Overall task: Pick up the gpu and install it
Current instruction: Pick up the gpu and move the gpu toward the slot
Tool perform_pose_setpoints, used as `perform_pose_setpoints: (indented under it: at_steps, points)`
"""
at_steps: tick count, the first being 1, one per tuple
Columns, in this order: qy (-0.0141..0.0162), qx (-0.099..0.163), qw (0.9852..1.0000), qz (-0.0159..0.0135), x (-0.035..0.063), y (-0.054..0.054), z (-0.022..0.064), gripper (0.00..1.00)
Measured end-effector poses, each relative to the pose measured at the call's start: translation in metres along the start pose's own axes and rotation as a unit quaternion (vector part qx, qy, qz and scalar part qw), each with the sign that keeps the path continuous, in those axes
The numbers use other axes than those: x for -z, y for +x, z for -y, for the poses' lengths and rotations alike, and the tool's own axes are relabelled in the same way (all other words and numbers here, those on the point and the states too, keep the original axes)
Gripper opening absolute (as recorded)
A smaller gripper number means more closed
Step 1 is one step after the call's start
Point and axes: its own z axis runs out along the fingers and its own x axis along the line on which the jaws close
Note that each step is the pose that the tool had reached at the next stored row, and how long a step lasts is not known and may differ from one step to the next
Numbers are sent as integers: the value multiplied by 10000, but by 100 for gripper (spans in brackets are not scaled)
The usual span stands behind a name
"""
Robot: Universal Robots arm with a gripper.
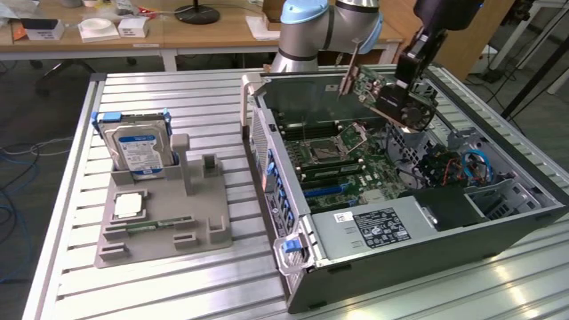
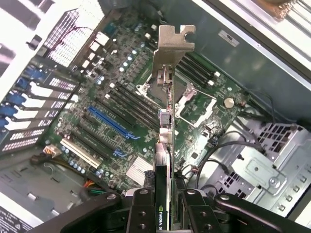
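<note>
1. Exterior view first: my claw [image 1: 406, 80] is pinching the gpu [image 1: 402, 107] and holding it in the air over the open pc case [image 1: 391, 267], toward the far side of it.
2. The card hangs tilted, fan side facing the camera. Its pale metal bracket [image 1: 348, 70] is at the end toward the exterior view's left.
3. It's clear of the motherboard [image 1: 356, 170] below and not seated in anything yet.
4. Wrist view: looking straight down the card's edge, my claw [image 2: 165, 206] has one of its fingers [image 2: 141, 211] on each flat side of the gpu [image 2: 164, 155], pressed right against it. So yeah, solid grip.
5. The bracket [image 2: 173, 46] is the end farthest from my claw, and the motherboard [image 2: 121, 97] sits behind it. The long blue slot [image 2: 114, 124] is off to one side of the card, not under its edge.
6. Out on the counter [image 1: 178, 93], well apart from the case, the hard drive [image 1: 138, 147] stands upright in the grey holder [image 1: 209, 233], and the small memory stick [image 1: 146, 228] stands on its long edge in that same holder.
</note>
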Motion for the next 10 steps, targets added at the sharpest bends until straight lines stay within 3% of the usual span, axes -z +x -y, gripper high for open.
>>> perform_pose_setpoints:
  at_steps: [5, 10]
  points:
    - [-1, 374, 9993, -15, -3, 0, 0, 26]
    - [-2, 751, 9972, -31, -7, 0, 0, 26]
